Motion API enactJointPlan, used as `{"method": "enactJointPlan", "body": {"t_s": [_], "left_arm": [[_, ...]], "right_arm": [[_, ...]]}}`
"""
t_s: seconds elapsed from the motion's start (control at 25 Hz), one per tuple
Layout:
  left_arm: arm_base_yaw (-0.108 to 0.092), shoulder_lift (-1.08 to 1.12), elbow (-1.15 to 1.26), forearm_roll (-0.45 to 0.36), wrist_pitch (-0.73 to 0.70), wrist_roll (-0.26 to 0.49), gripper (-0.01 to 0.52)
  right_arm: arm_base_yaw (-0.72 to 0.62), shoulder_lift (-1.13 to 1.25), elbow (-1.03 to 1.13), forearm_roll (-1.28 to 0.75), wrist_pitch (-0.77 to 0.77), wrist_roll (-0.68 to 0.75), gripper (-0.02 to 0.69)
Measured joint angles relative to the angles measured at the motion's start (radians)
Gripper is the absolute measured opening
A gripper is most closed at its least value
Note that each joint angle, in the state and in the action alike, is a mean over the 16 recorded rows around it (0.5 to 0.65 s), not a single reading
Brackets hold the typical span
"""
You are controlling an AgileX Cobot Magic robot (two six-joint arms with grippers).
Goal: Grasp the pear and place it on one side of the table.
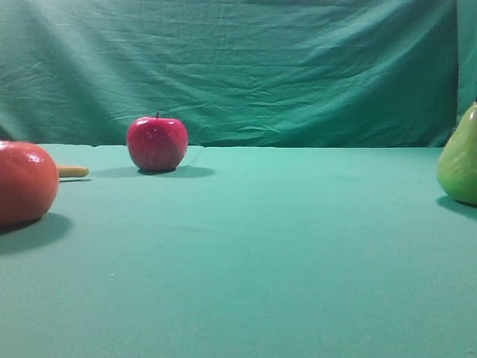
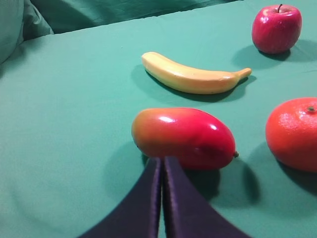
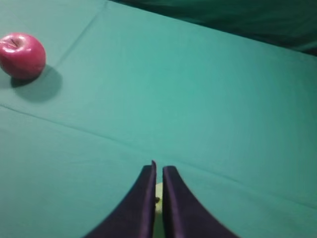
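Observation:
The yellow-green pear (image 1: 458,160) stands upright on the teal table (image 1: 261,253) at the far right edge of the exterior view, partly cut off. In the right wrist view only a pale sliver of the pear (image 3: 158,198), with its dark stem, shows through the thin gap between the fingers. My right gripper (image 3: 158,171) is shut and sits above the pear. My left gripper (image 2: 162,161) is shut and empty, its tips close to a red-orange mango (image 2: 185,136). Neither gripper shows in the exterior view.
A red apple (image 1: 156,143) stands at the back left. A big orange-red round fruit (image 1: 22,183) is at the left edge, with a yellow banana (image 2: 190,77) behind it. A wrinkled green backdrop (image 1: 246,67) rises behind the table.

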Motion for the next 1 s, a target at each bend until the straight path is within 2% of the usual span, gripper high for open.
{"method": "enactJointPlan", "body": {"t_s": [0.16,0.52,0.76,1.0], "left_arm": [[0.000,0.000,0.000,0.000,0.000,0.000,0.000],[0.000,0.000,0.000,0.000,0.000,0.000,0.000],[0.000,0.000,0.000,0.000,0.000,0.000,0.000],[0.000,0.000,0.000,0.000,0.000,0.000,0.000]], "right_arm": [[0.000,-0.102,0.000,0.007,0.067,0.001,0.000],[-0.005,-0.229,0.021,0.017,0.132,0.002,0.000],[-0.044,-0.352,0.145,0.010,0.062,0.002,0.000],[-0.112,-0.556,0.388,-0.002,-0.082,0.002,0.000]]}}
